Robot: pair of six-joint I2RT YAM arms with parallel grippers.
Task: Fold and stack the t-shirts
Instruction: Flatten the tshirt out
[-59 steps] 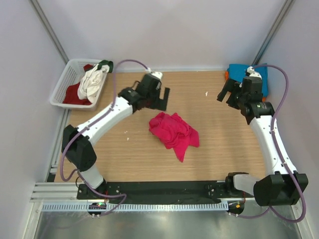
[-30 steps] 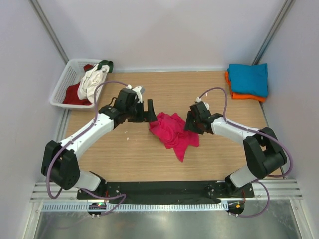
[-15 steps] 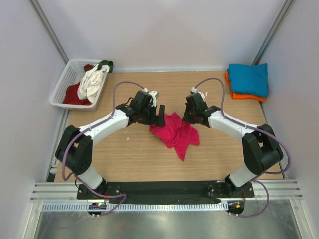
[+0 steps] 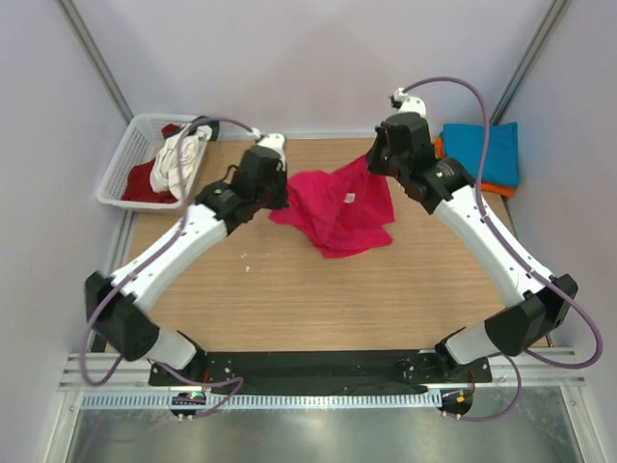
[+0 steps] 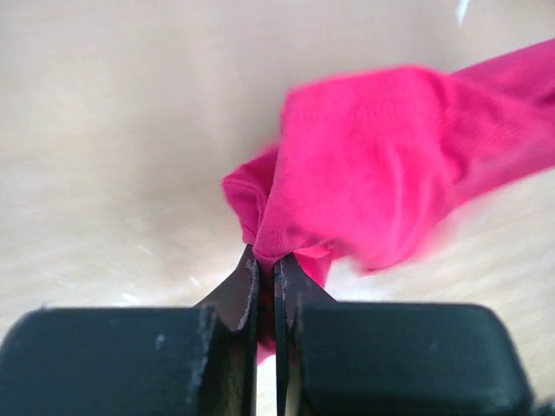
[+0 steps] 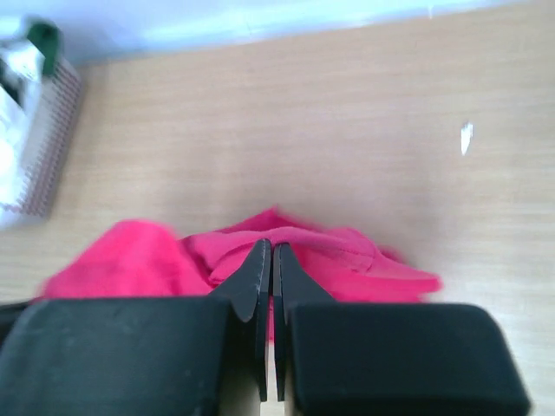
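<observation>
**Pink shirt strung between two pinches**

The magenta t-shirt (image 4: 337, 212) sags above the far middle of the table (image 4: 289, 299). It looks soft, light and likely to bunch, so hems or shoulder seams seem the best holds. Its long axis runs left to right, with the loose cloth drooping nearward. The left gripper (image 5: 265, 260) and right gripper (image 6: 267, 251) each pinch a fold.

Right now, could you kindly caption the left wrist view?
Left gripper, jaws shut, pinching a fold of the pink t-shirt.
</observation>
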